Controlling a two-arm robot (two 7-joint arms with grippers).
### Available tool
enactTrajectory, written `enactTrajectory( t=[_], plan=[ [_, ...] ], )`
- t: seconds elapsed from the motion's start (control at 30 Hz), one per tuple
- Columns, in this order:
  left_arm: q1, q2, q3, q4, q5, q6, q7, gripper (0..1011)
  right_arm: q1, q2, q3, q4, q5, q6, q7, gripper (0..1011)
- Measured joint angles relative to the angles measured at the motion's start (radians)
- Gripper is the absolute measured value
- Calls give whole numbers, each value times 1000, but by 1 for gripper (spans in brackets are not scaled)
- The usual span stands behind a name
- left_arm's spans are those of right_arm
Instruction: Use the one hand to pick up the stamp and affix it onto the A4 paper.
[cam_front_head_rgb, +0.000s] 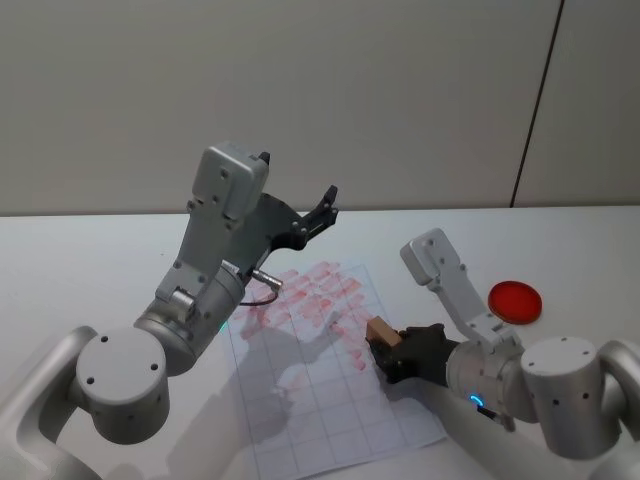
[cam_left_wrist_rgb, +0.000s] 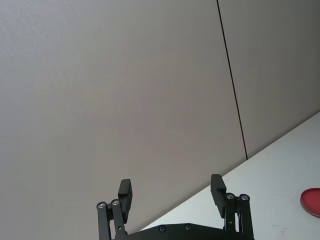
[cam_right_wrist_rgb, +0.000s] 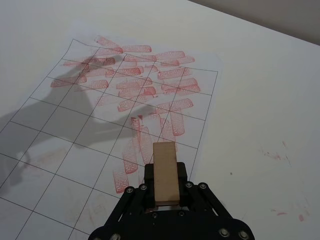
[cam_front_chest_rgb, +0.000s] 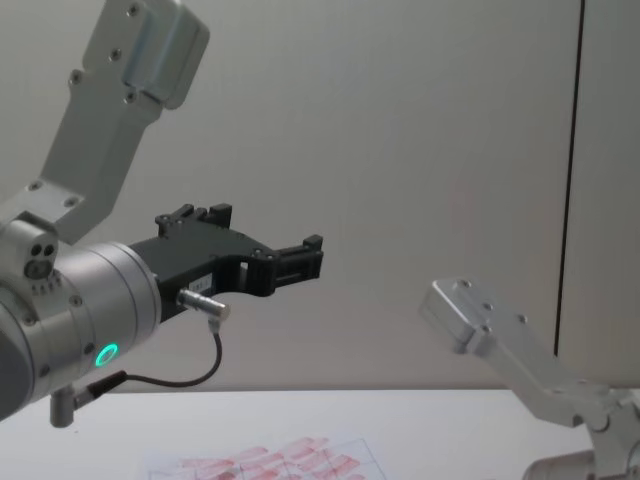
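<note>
My right gripper (cam_front_head_rgb: 385, 350) is shut on the stamp (cam_front_head_rgb: 382, 333), a light-tan wooden block, held just above the right side of the A4 paper (cam_front_head_rgb: 310, 400). In the right wrist view the stamp (cam_right_wrist_rgb: 165, 172) sticks out between the black fingers over the A4 paper (cam_right_wrist_rgb: 65, 125), a gridded white sheet with many red marks across its far half. My left gripper (cam_front_head_rgb: 318, 215) hangs raised above the table at the back, open and holding nothing; its fingers (cam_left_wrist_rgb: 125, 192) point at the wall.
A flat round red ink pad (cam_front_head_rgb: 516, 300) lies on the white table to the right of the paper, also in the left wrist view as the red ink pad (cam_left_wrist_rgb: 311, 201). The left arm (cam_front_chest_rgb: 90, 300) with its green ring looms over the paper's left side.
</note>
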Motion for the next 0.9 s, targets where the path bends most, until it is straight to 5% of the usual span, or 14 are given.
enactTrajectory(
  t=[0.47,0.9],
  plan=[
    [0,0,0,0,0,0,0,1001,-3,3,0,-48,12,-31,0,228],
    [0,0,0,0,0,0,0,1002,6,15,48,-169,81,-61,-78,227]
  ],
)
